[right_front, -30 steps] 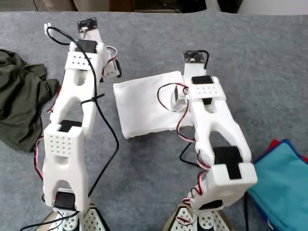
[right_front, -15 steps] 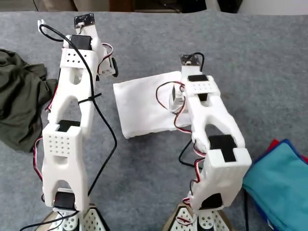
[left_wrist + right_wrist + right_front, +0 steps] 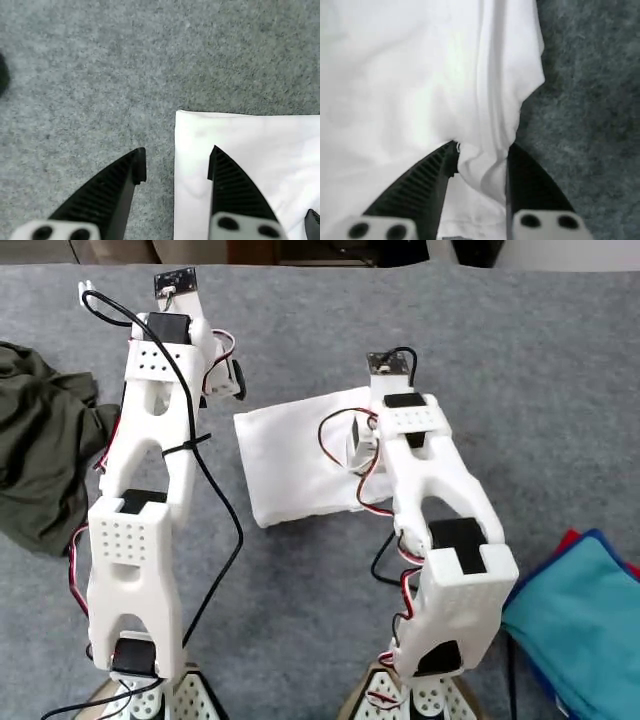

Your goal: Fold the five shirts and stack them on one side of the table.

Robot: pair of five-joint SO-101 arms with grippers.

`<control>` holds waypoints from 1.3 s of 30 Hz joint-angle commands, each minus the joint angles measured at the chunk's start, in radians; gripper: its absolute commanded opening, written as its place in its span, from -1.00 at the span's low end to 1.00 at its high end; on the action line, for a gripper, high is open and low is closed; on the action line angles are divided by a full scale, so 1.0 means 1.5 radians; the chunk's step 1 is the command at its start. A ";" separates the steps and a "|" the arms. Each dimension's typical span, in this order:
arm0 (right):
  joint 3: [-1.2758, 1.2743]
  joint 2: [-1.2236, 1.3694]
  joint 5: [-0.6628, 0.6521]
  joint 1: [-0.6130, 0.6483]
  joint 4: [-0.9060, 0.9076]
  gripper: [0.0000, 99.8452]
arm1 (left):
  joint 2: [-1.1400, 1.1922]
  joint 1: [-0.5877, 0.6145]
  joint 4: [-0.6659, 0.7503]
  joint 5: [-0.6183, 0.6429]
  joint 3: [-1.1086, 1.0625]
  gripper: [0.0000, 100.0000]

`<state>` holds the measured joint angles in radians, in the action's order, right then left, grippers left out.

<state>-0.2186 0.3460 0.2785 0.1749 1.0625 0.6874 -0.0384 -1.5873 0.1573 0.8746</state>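
A folded white shirt (image 3: 295, 460) lies mid-table between the two arms. My right gripper (image 3: 481, 152) is at the shirt's right edge, closing on a bunched fold of the white shirt (image 3: 420, 75); in the high view the right gripper (image 3: 360, 447) is partly hidden under its arm. My left gripper (image 3: 177, 155) is open just above the cloth, its fingers straddling the far left corner of the white shirt (image 3: 250, 150). From above, the left gripper (image 3: 226, 380) sits just off that corner.
A crumpled dark green shirt (image 3: 40, 445) lies at the table's left edge. A folded stack with a teal shirt (image 3: 580, 620) on top, blue and red edges beneath, sits at the near right. Grey table (image 3: 540, 380) stretches behind.
The left arm rose slightly, staying near the shirt's corner, then held. The right arm shifted slightly left and farther over the shirt's edge.
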 commanded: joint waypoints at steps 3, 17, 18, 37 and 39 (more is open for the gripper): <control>0.058 0.026 0.001 -0.009 0.042 -0.80 | -0.012 0.008 -0.006 -0.005 0.033 -0.58; 0.108 0.057 -0.027 -0.016 0.068 -0.99 | -0.006 -0.018 -0.041 -0.006 -0.008 -0.58; 0.108 0.057 -0.027 -0.016 0.068 -0.99 | -0.006 -0.027 -0.044 -0.003 -0.018 -0.58; 0.108 0.058 -0.036 -0.015 0.066 -0.99 | -0.006 -0.077 0.100 0.126 -0.251 -0.58; 0.108 0.058 -0.036 -0.015 0.066 -0.99 | -0.006 -0.091 0.118 0.151 -0.260 -0.58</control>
<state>-0.0928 0.4304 0.2355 0.1596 1.1638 0.6874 -0.1458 -1.4461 0.3353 0.4910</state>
